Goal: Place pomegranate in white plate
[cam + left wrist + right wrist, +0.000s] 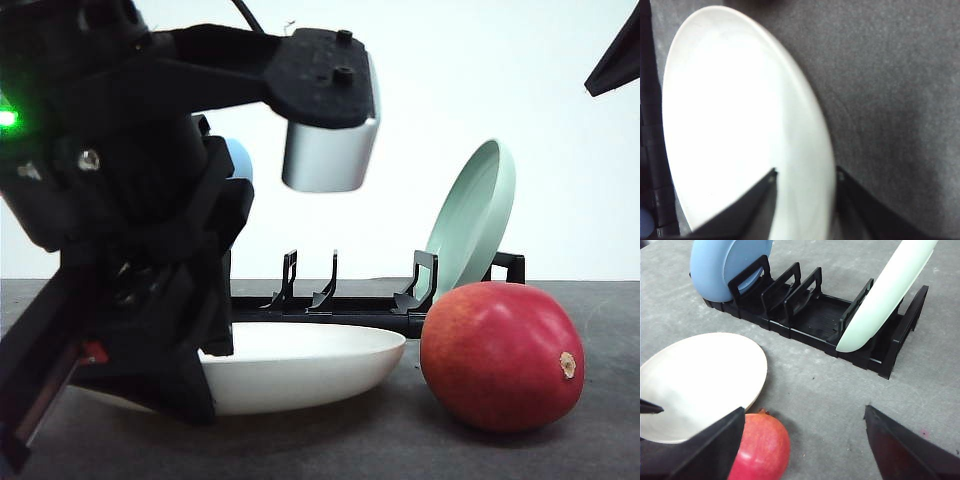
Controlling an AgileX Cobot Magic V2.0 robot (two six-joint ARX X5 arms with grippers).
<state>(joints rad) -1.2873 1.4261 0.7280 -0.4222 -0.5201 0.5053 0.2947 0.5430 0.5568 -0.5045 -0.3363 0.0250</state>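
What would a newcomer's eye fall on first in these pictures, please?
First, the glossy red pomegranate on the dark table, just right of the white plate and not yet on it. Next, the left claw, its fingers straddling the plate's rim. Behind, a black rack holds a blue plate and a leaning pale green plate.

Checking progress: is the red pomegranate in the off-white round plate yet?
Not yet. The red pomegranate sits on the table beside the off-white round plate, which is empty.

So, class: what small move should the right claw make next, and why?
Probably shift sideways to centre on the pomegranate and lower. The right claw is open, the fruit lies beside one finger on the table, next to the empty white plate.
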